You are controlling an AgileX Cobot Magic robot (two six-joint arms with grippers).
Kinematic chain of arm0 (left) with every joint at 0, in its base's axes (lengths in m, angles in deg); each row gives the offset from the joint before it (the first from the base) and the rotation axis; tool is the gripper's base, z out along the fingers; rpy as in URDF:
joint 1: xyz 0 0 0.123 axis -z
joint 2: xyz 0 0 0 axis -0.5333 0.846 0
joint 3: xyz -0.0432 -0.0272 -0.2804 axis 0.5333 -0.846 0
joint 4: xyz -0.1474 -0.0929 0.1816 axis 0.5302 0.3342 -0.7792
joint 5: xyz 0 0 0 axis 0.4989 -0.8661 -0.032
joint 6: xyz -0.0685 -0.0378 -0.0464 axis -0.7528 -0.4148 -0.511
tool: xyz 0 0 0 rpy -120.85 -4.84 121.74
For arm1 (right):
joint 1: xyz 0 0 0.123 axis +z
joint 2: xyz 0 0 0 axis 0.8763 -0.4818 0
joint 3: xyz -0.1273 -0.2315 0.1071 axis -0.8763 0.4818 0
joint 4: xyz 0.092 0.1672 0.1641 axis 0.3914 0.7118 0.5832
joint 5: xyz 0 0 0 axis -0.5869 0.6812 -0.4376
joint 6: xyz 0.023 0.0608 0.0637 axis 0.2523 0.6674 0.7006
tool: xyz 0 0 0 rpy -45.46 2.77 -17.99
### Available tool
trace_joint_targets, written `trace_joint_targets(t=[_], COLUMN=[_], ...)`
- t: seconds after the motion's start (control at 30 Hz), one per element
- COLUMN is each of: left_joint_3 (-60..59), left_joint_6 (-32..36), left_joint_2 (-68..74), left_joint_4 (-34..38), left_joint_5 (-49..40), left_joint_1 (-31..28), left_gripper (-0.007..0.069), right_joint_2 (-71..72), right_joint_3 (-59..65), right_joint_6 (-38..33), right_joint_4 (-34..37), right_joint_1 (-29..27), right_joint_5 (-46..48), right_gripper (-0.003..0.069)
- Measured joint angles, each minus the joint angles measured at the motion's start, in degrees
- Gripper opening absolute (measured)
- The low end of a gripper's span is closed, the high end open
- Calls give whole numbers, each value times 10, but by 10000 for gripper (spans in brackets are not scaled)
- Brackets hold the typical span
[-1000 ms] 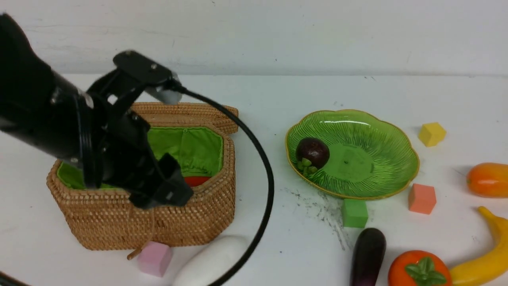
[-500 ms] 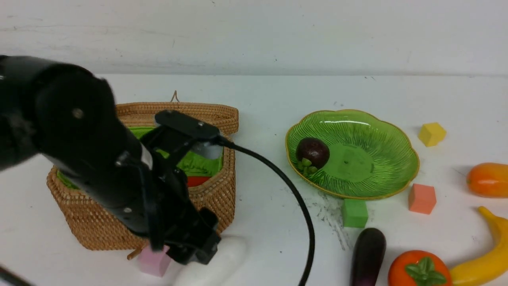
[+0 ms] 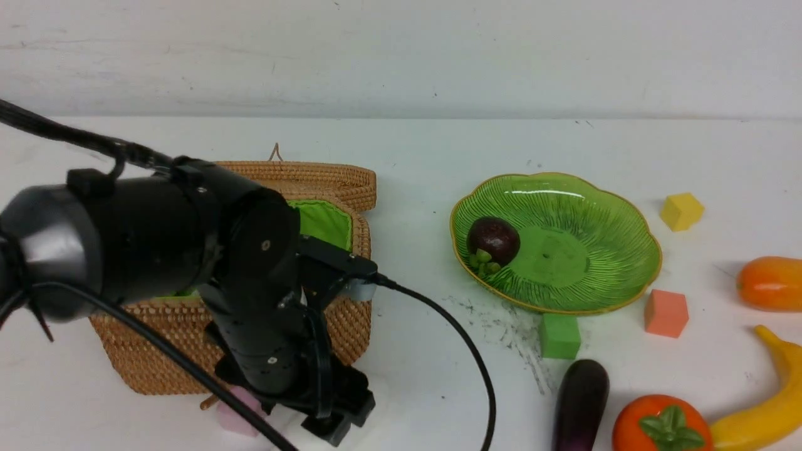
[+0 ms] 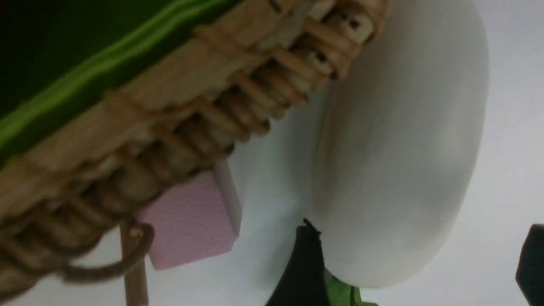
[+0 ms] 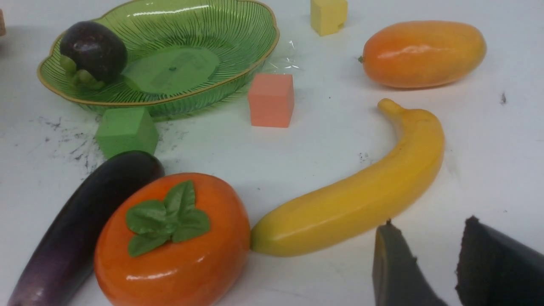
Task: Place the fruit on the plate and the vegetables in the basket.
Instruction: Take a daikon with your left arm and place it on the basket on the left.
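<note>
1. The left tool (image 3: pixel 337 414) has dropped from above the tan woven-wicker basket (image 3: pixel 156 357) toward the counter (image 3: pixel 426 150), at the front view's lower left.
2. Its jaws gape wide, empty, straddling the smooth white oblong radish (image 4: pixel 403 148) beside the basket's wall.
3. Step in hand: grasping the radish; its glossy roundness calls for a centred squeeze.
4. The right tool (image 5: pixel 437 259) is part-open, empty.

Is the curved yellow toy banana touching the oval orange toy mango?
Apart. The right wrist view shows a strip of white table between the banana and the mango.
</note>
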Motion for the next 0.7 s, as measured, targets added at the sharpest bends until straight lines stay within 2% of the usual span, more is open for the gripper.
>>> trace_joint_targets(t=[0.27, 0.43, 0.7], left_joint_3=[0, 4, 32], left_joint_6=[43, 62, 71], left_joint_2=[63, 69, 43], left_joint_4=[15, 21, 42], left_joint_5=[26, 30, -46], left_joint_1=[0, 0, 0], left_gripper=[557, 499, 499], right_joint_2=[0, 0, 0], right_joint_3=[0, 0, 0], right_joint_6=[0, 0, 0], right_joint_4=[0, 0, 0], right_joint_1=[0, 0, 0], right_joint_5=[0, 0, 0], right_gripper=[244, 244, 244])
